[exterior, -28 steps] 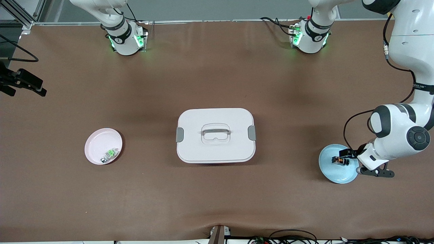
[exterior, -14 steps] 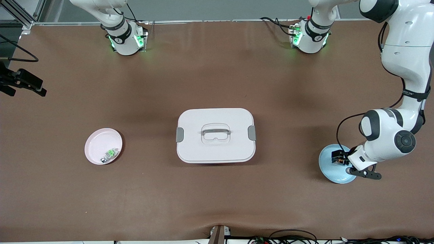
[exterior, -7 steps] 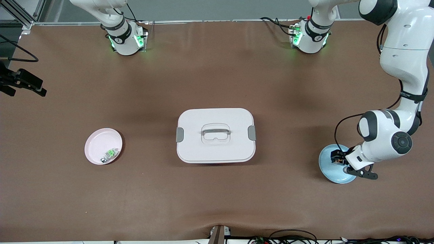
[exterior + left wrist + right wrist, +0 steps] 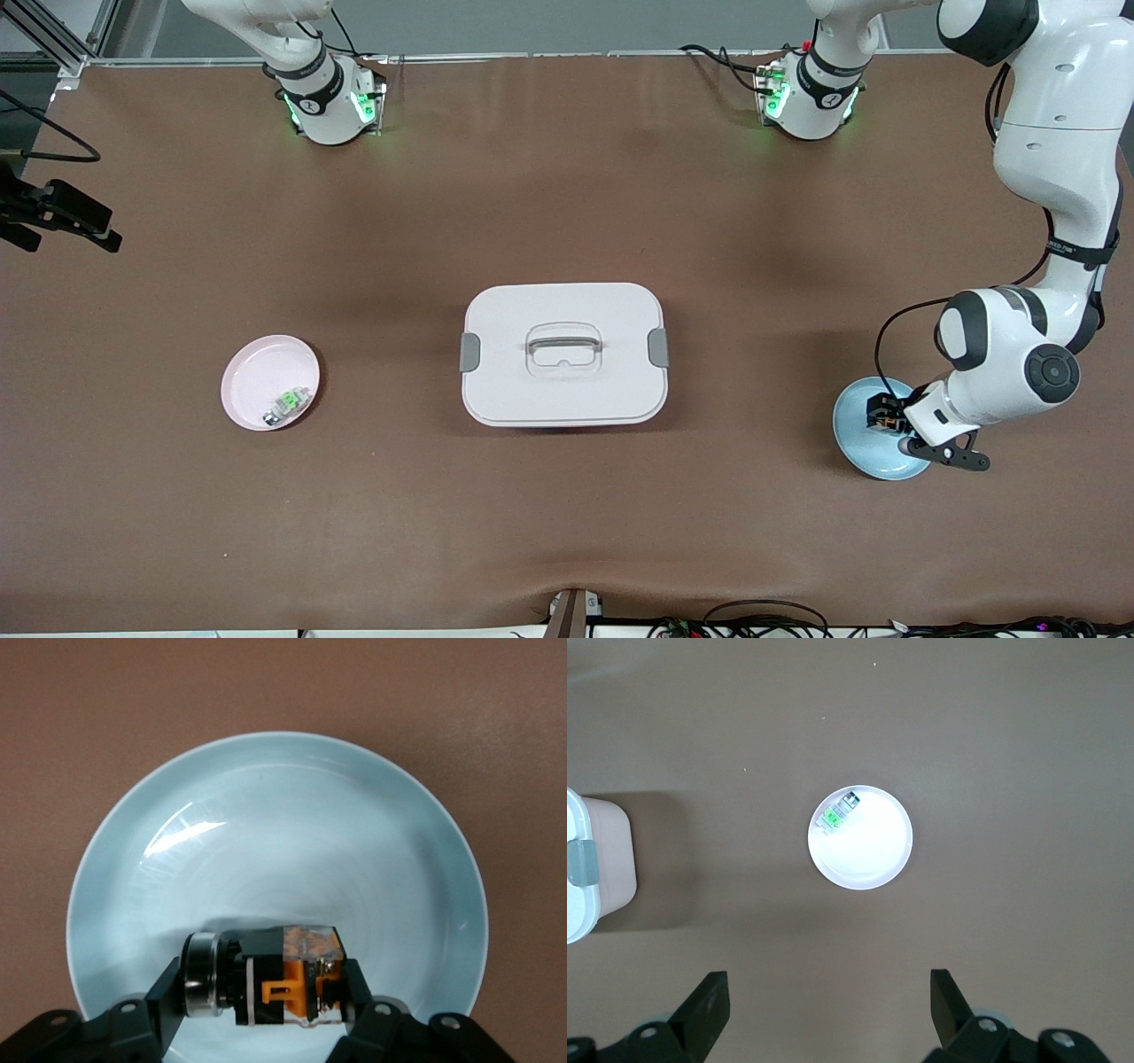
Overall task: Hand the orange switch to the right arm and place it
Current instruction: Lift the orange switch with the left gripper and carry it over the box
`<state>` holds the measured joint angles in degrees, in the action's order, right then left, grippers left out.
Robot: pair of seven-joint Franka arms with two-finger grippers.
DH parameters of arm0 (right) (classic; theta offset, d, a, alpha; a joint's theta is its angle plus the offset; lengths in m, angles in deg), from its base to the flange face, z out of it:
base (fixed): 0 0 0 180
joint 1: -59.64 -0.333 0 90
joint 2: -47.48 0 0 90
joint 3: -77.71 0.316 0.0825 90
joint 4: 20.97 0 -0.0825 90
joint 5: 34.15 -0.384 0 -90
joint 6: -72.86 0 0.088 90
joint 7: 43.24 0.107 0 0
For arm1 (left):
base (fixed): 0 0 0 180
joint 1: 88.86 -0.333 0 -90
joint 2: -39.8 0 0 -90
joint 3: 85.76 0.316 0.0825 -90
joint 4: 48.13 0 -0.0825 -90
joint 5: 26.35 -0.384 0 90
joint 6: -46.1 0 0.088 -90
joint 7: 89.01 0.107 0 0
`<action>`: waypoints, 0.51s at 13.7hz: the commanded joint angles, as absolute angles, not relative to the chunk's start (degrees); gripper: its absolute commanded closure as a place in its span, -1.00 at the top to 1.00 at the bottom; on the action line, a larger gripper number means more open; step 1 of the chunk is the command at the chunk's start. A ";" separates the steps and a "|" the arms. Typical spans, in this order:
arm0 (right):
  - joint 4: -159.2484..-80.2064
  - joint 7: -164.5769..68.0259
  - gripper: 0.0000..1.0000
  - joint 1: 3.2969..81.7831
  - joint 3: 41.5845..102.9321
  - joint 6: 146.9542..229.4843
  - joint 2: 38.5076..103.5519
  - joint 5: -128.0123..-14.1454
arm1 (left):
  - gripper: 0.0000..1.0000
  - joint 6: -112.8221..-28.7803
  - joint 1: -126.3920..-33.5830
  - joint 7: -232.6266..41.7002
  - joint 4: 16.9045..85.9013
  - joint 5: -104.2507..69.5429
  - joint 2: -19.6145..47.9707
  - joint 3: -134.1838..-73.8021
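- Pickup is the step in hand: the left gripper (image 4: pixel 266 1005) is down in the blue plate (image 4: pixel 864 452), its fingers (image 4: pixel 168 997) pressed against both ends of the orange switch (image 4: pixel 275 988).
- Orange switch: it lies on its side in the blue plate, in the half of the plate farther from the front camera, and looks as if it is resting on the plate's surface, not yet lifted.
- Blue plate: it sits toward the left arm's end of the table, well apart from the white lidded box (image 4: pixel 563 354) at the table's middle.
- Right gripper (image 4: pixel 824 1019): its fingers stand wide apart with nothing between them, and it hangs high over the pink plate (image 4: pixel 257 377), which sits toward the right arm's end of the table, well apart from the white lidded box; this arm waits.
- Pink plate: it holds a small green-and-silver part (image 4: pixel 285 405), which is not the task's thing.
- Next move, as I judge it: lift the switch straight up out of the blue plate, carry it toward the white lidded box, and present it with one end free so the right gripper can take it.
- Risk: the switch is small and gripped end to end, so it could twist or slip during the lift.
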<state>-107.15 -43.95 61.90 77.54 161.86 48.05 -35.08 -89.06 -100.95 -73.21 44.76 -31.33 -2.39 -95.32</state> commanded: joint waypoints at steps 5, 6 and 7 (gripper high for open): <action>-106.75 -44.47 1.00 62.45 77.80 161.90 48.18 -35.20 | -1.00 -84.35 -101.52 -72.66 44.77 -30.04 4.28 -98.49; -106.40 -44.47 1.00 62.28 77.71 161.81 48.44 -35.11 | -1.00 -82.77 -101.87 -72.93 44.77 -29.43 5.51 -99.37; -106.40 -44.39 1.00 62.36 77.79 161.89 48.53 -34.94 | -1.00 -80.75 -101.78 -73.71 44.77 -28.03 7.00 -99.55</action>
<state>-107.15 -43.95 61.90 77.51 161.88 48.07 -35.08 -84.37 -101.17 -73.42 43.59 -30.25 3.11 -98.48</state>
